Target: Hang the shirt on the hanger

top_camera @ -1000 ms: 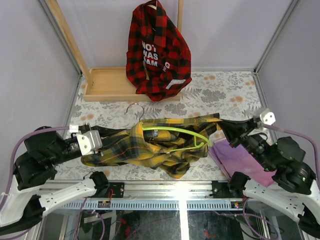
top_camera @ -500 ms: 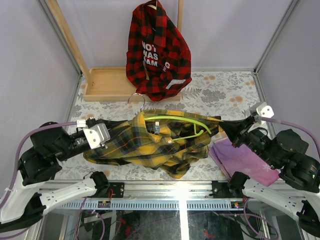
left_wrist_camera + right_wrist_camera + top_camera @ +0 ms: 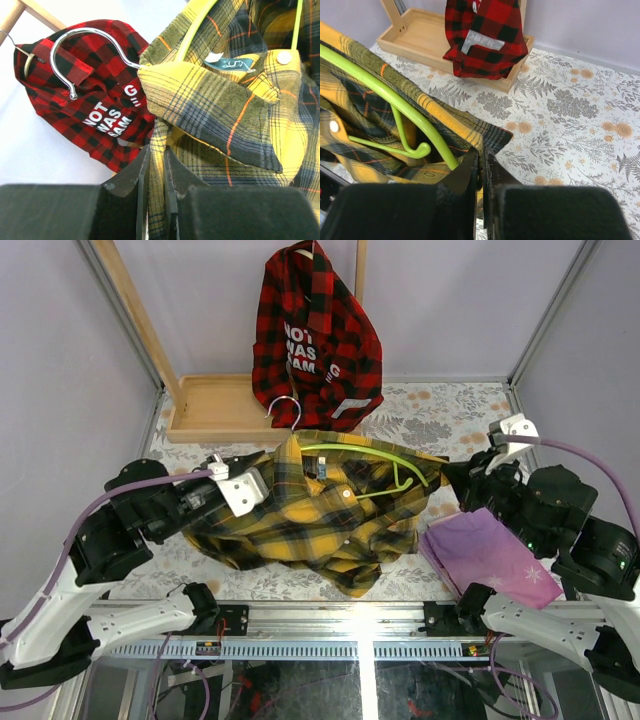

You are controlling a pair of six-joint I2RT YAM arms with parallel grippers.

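Left wrist, not top: shirt (image 3: 215, 115) cloth pinched in left gripper (image 3: 156, 154) jaws; right gripper (image 3: 481, 154) jaws likewise.

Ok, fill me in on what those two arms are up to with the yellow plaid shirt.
Both arms hold the shirt stretched between them. The left gripper is pinched on cloth just below the collar, and the right gripper is shut on the shoulder edge at the other end. The hanger sits only partly inside the shirt, with its metal hook poking out at the collar. The shirt is bunched and does not yet hang neatly.
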